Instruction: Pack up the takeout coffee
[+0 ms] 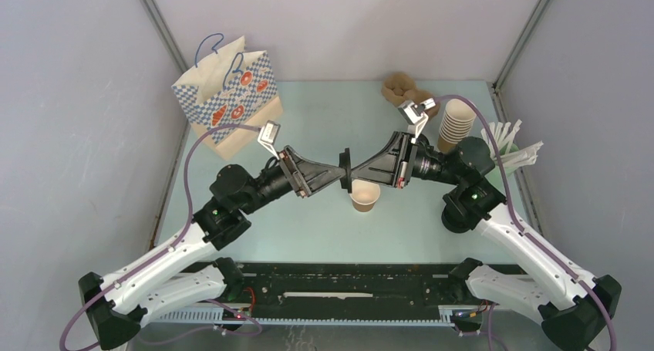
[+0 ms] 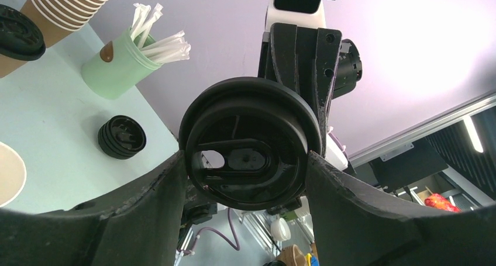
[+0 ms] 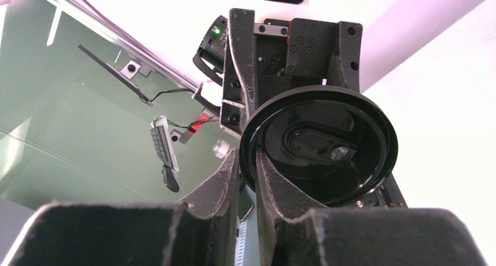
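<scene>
1. Above the middle of the bench [image 1: 324, 235], the black lid [image 2: 245, 155] is held up on its edge in the air, where the two arms meet.
2. Close under it, the open cup [image 1: 365, 196] is stood upright on the bench, with no lid on.
3. The step in hand is judged to be a pass of the lid from one arm to the other.
4. To do it well, the lid should be squeezed softly across its widest part, so it is not bent or popped out. One side should be let go only when the other side is tight. After that, the lid should be laid flat over the cup's rim and pushed down evenly.
5. The left jaws are spread wide, and the lid is caught between them, with its rim touched on both sides.
6. The right jaws are nearly closed, with the thin edge of the lid between them. Whether the edge is pinched or let loose cannot be told.
7. A second cup with a lid on [image 2: 17, 35] is seen beside the stack of cups [image 1: 455, 123]. The paper bag [image 1: 227, 89] is stood at the far left, well apart from both cups.
</scene>
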`<state>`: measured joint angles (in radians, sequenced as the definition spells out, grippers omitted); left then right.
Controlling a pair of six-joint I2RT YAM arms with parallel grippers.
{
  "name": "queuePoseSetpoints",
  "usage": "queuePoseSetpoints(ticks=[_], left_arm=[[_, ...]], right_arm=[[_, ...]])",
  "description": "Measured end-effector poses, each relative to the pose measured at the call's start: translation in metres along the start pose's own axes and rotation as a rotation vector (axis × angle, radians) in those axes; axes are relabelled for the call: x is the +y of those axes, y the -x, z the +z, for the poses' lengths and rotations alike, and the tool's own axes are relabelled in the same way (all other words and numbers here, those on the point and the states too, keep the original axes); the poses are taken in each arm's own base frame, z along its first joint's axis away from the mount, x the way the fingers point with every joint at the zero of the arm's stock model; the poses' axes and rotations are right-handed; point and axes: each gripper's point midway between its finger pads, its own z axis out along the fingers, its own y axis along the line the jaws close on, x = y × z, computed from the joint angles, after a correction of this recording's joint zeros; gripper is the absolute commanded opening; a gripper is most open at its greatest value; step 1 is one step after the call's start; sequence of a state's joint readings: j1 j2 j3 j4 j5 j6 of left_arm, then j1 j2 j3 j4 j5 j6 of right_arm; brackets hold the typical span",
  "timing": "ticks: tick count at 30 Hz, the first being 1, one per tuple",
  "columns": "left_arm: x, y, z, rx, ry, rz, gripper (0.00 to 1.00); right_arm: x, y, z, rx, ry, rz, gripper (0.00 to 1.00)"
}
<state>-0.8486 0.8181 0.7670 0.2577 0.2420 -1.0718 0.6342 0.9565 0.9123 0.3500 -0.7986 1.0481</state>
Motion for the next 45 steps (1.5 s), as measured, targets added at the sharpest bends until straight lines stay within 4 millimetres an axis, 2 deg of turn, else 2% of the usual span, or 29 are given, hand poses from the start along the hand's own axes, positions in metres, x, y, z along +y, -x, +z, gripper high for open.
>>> queuePoseSetpoints(ticks=[3, 7, 10, 12, 13, 16, 19, 24, 28, 31, 35, 37, 41, 45], left_arm=[[0.002, -0.001, 0.000, 0.005, 0.009, 0.000, 0.65], [0.004, -0.002, 0.000, 0.007, 0.013, 0.004, 0.64], [0.009, -0.003, 0.000, 0.011, 0.034, 0.019, 0.64], [0.018, -0.005, -0.001, 0.016, 0.071, 0.041, 0.64], [0.024, -0.006, -0.002, 0.018, 0.093, 0.053, 0.63], [0.053, -0.009, -0.002, 0.050, 0.235, 0.122, 0.63], [0.085, -0.008, 0.003, 0.090, 0.405, 0.221, 0.62], [0.131, -0.012, 0.015, 0.206, 0.649, 0.375, 0.62], [0.162, -0.017, 0.037, 0.329, 0.819, 0.491, 0.61], [0.177, -0.028, 0.055, 0.436, 0.909, 0.570, 0.60], [0.192, -0.039, 0.069, 0.534, 0.964, 0.645, 0.60], [0.202, -0.044, 0.070, 0.588, 0.996, 0.682, 0.60], [0.219, -0.055, 0.067, 0.668, 1.043, 0.719, 0.60], [0.228, -0.067, 0.058, 0.734, 1.069, 0.736, 0.60]], right_arm=[[-0.003, -0.001, -0.002, 0.001, -0.017, 0.001, 0.33], [-0.009, -0.001, -0.003, 0.002, -0.041, 0.006, 0.50], [-0.018, 0.000, -0.008, -0.005, -0.084, 0.008, 0.58], [-0.029, 0.003, -0.018, -0.024, -0.148, 0.012, 0.61], [-0.036, 0.006, -0.027, -0.042, -0.195, 0.011, 0.62], [-0.068, 0.020, -0.070, -0.132, -0.417, -0.007, 0.63], [-0.090, 0.023, -0.106, -0.173, -0.615, -0.040, 0.71], [-0.119, -0.006, -0.144, -0.081, -0.856, -0.049, 0.86], [-0.135, -0.024, -0.172, -0.014, -1.016, -0.033, 0.91], [-0.129, -0.022, -0.185, -0.005, -1.078, -0.046, 0.92], [-0.106, -0.001, -0.191, -0.071, -1.090, -0.108, 0.93], [-0.096, 0.006, -0.193, -0.098, -1.091, -0.143, 0.93], [-0.082, 0.007, -0.194, -0.091, -1.090, -0.189, 0.93], [-0.082, 0.008, -0.195, -0.079, -1.103, -0.206, 0.93]])
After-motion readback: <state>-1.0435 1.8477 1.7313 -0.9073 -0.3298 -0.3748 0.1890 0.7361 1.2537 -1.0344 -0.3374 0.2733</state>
